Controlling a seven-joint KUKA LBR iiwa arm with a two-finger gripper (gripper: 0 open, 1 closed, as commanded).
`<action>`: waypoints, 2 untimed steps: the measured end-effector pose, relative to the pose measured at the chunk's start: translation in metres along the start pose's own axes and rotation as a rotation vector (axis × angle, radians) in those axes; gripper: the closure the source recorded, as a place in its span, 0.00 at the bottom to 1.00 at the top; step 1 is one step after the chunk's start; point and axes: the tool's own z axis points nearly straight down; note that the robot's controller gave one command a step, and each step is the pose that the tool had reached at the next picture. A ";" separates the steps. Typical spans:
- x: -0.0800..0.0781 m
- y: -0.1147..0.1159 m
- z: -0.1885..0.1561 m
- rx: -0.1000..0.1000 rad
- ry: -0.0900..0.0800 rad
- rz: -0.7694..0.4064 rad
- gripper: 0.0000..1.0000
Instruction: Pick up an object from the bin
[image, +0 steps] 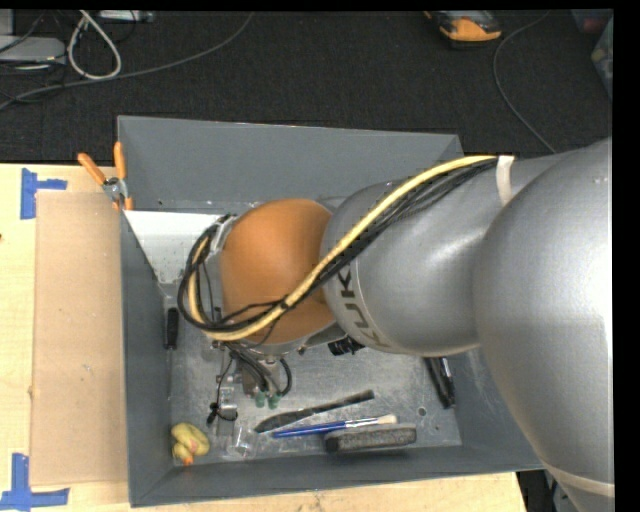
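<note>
Against the left wall of the grey metal bin lies a small black oblong thing, too dark to identify. In the near-left corner sits a lumpy yellow soft toy, with a crumpled clear plastic piece just beside it. Above these two hang the jaws, mostly hidden under the rounded orange wrist cover; whether they are wide or narrow cannot be told. Along the near edge lie a slim black stick, a blue-handled paintbrush and a dark grey bar. Toward the right wall, a black pen is partly covered by the silver arm.
</note>
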 end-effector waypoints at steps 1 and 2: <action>-0.002 -0.001 -0.002 -0.001 -0.005 0.004 0.00; 0.015 -0.043 0.051 -0.003 -0.009 -0.261 0.00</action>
